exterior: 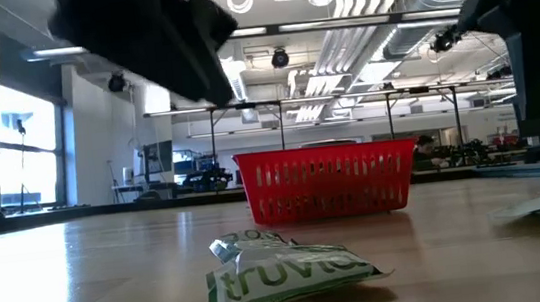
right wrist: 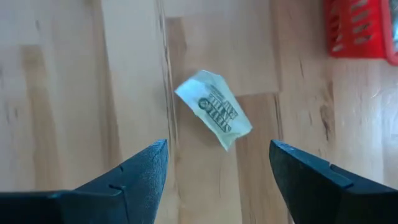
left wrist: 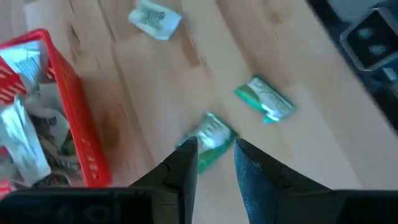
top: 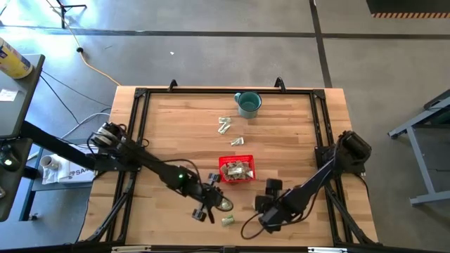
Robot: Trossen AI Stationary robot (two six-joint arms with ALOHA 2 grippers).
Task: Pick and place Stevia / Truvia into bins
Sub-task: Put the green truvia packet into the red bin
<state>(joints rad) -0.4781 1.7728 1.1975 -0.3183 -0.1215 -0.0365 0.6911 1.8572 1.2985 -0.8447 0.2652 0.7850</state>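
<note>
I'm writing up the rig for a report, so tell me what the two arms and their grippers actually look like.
Both arms are dark, near-black jointed links. The left arm shows a small green light on one joint and bundled cabling near its base. The right arm rises from a bulky black base joint. The left gripper has two narrow dark fingers; the right gripper has two dark, wedge-shaped fingers.

The left arm reaches in from the left edge, slanting across the surface toward the front centre, its left gripper (left wrist: 213, 163) pointed down with fingers (left wrist: 186, 165) drawn close, a narrow gap between them. The right arm folds in from the right side, and its right gripper (right wrist: 217, 168) hangs low with fingers (right wrist: 140, 171) spread wide.
</note>
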